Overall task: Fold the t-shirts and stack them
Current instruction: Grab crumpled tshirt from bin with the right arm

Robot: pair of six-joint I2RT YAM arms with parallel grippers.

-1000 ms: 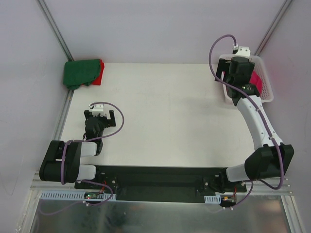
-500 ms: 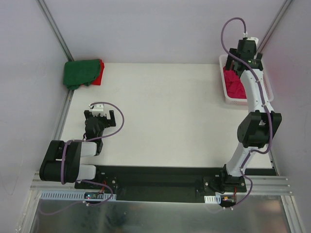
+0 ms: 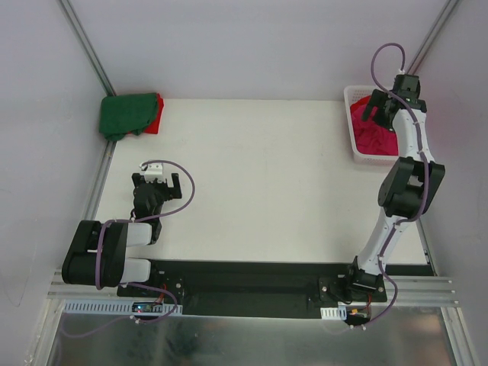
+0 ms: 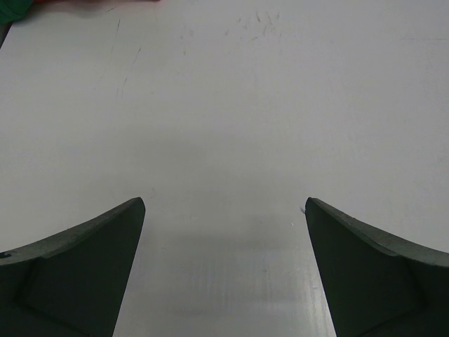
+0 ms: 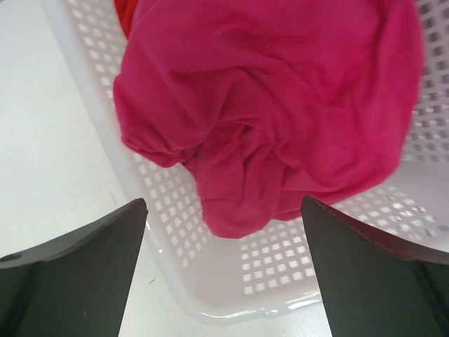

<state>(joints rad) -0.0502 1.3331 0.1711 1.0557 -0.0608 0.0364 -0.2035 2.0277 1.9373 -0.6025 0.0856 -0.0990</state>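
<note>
At the surface's [image 3: 259,175] far left corner a top shirt [image 3: 126,114] lies on a bottom shirt [image 3: 155,116], at the far right corner a third shirt [image 3: 371,131] lies in the basket [image 5: 231,281] with the right jaws above it, and the left jaws hang over the near left, before the pile.

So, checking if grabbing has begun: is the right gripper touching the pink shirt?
Apart. Right wrist view: open right gripper, basket lattice visible between its fingers and pink shirt.
</note>
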